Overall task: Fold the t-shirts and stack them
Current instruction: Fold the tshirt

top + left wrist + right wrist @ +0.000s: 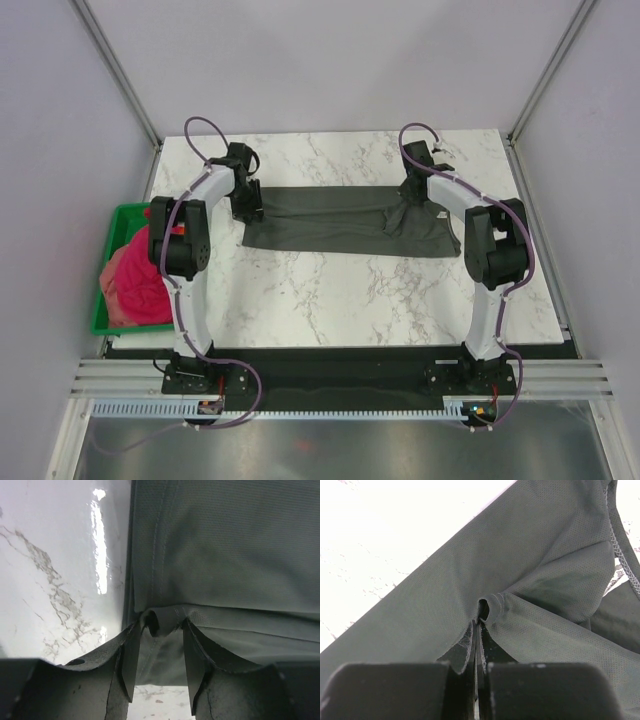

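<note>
inside green bin, pink t-shirts

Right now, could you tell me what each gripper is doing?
Left gripper: partly open, grey t-shirt hem between its fingers.
Right gripper: shut on the grey t-shirt.

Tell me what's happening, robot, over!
Right gripper shut on grey shirt. Left gripper partly open around its hem. Pink shirts wait in green bin. Nothing blocking.

T-shirt on table (bin left, maybe touching)
</note>
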